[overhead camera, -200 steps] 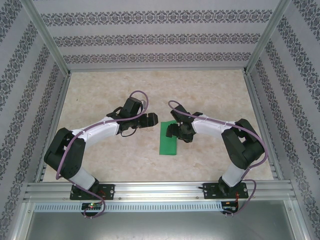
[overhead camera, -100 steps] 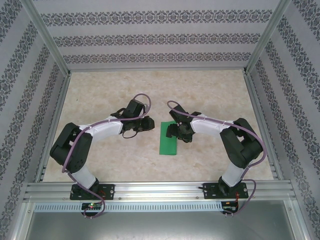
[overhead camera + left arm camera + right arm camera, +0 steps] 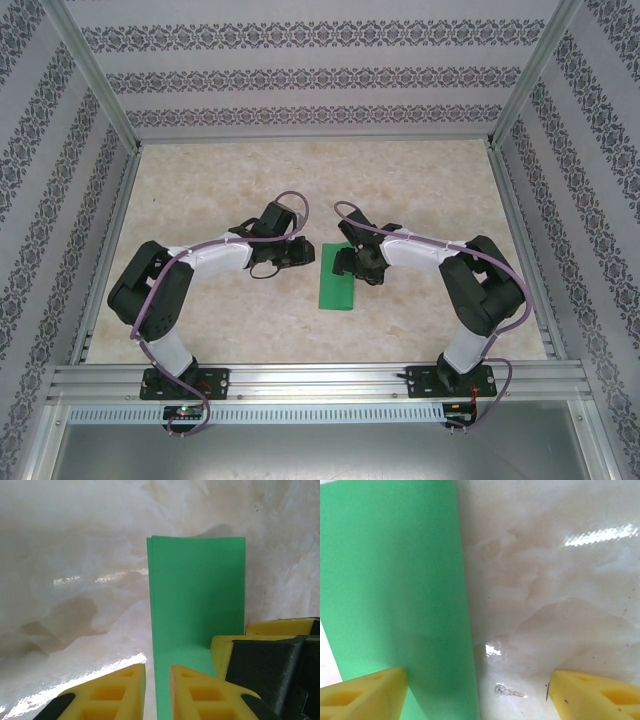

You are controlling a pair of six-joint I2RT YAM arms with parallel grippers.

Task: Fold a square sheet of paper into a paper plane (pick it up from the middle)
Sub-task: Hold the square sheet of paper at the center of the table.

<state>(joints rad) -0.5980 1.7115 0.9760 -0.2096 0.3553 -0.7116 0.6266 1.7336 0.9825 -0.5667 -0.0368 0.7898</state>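
Your left hand (image 3: 303,250) has swung in from the left over the last second and is now just beside the far-left edge of the bright green square sheet of paper (image 3: 336,285). Its fingers have drawn from wide apart to nearly together. The sheet lies flat mid-worktop (image 3: 420,190), already folded into a narrow strip running near to far.

In the left wrist view a slim gap is left between the fingers of the left hand (image 3: 157,672), and the strip's doubled left edge (image 3: 195,600) runs into that gap. You cannot tell whether paper is actually nipped. Judged: you're setting up the next fold, not lifting yet.

Your right hand (image 3: 345,264) sits spread wide over the strip's right edge. One yellow finger (image 3: 365,692) is over the green paper and the other (image 3: 595,695) over bare worktop, so it pins the sheet rather than clamping it.
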